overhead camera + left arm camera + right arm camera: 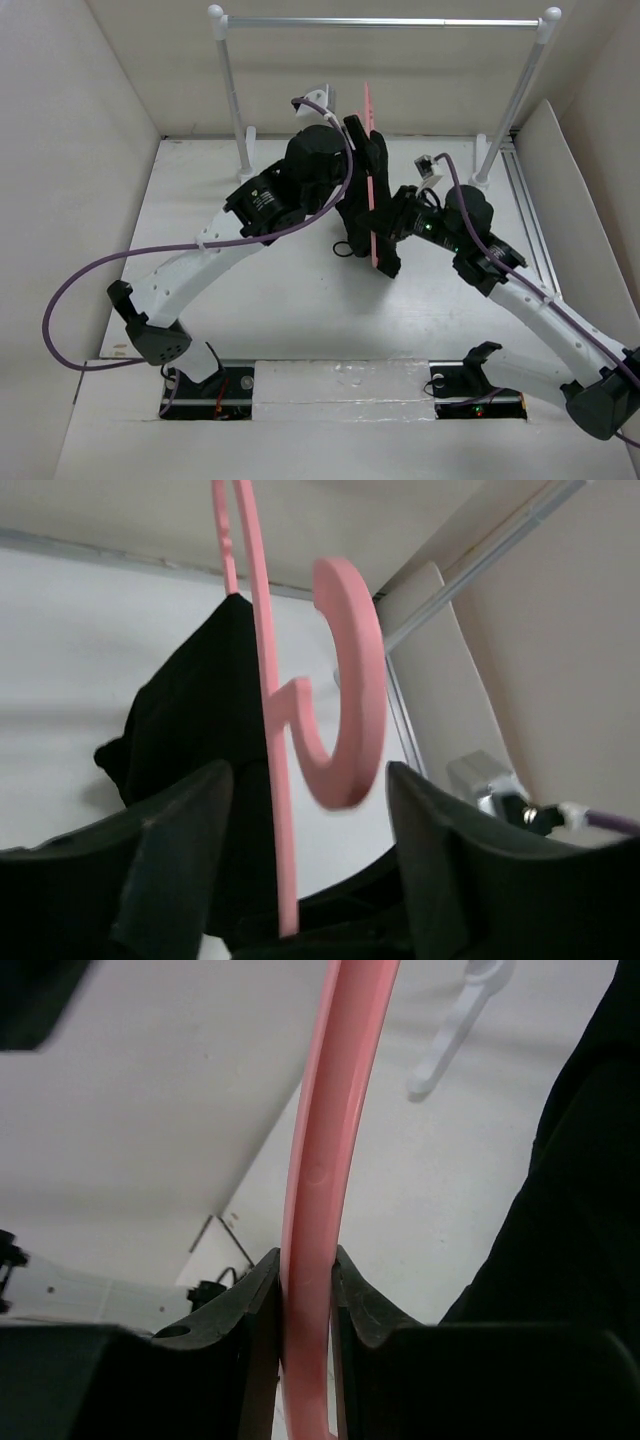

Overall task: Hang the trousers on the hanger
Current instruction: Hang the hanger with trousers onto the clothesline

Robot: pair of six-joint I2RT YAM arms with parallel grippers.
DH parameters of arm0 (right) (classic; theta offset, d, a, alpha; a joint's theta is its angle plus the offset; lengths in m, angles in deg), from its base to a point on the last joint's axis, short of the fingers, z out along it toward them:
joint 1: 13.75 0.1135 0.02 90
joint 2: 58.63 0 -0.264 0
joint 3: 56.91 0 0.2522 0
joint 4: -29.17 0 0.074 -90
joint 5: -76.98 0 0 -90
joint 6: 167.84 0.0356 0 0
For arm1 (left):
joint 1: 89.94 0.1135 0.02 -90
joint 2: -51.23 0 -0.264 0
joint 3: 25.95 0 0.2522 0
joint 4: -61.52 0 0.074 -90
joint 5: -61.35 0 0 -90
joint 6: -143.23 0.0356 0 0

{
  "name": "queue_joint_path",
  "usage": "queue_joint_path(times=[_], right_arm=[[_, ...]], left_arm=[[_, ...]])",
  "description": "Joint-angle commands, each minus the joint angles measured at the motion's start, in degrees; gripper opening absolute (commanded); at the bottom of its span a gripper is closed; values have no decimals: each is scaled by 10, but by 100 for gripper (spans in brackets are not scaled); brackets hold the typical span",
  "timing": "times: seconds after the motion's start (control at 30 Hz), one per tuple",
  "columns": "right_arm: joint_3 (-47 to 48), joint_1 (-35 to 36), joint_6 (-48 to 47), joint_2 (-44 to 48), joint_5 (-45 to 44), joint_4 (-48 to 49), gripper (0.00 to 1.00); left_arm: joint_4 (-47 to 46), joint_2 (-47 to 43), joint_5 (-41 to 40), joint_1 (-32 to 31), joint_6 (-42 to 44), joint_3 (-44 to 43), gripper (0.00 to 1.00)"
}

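Right wrist view: right claw (305,1265) is pinching the hanger (320,1140) bearing the trousers (590,1210); left claw (308,775) is gaping around the hook (355,680), likely needing withdrawal

Count is 1 pink hanger (372,200), 1 pair of black trousers (200,710), 2 robot arms (215,262), 1 silver rail (380,21) on 2 white posts (232,90), 2 purple cables (110,260).
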Motion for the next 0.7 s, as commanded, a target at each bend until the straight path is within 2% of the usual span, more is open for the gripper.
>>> queue_joint_path(times=[0.0, 0.07, 0.1, 0.13, 0.17, 0.2, 0.33, 0.43, 0.53, 0.67], right_arm=[[63, -30, 39, -6, 30, 138, 0], [91, -55, 47, -18, 37, 142, 0], [100, -63, 49, -33, 51, 147, 0], [116, -76, 55, -49, 61, 156, 0], [116, -81, 58, -50, 61, 160, 0], [129, -87, 60, -65, 70, 165, 0], [150, -123, 73, -91, 78, 177, 0], [156, -171, 107, -111, 108, 218, 0], [158, -224, 160, -130, 130, 275, 0], [192, -279, 185, -165, 154, 294, 0]], left_arm=[[-45, -40, 8, 2, 12, -10, 61], [-53, -49, 5, 2, 27, -12, 73], [-55, -59, 4, 2, 32, -17, 84], [-57, -66, 1, 2, 41, -26, 91], [-57, -66, 1, 2, 46, -26, 91], [-57, -72, 1, 2, 50, -35, 99], [-58, -100, -1, 2, 65, -41, 99], [-55, -130, -7, 2, 70, -14, 99], [-45, -166, -19, 7, 62, 54, 99], [-28, -209, -21, 7, 25, 158, 97]])
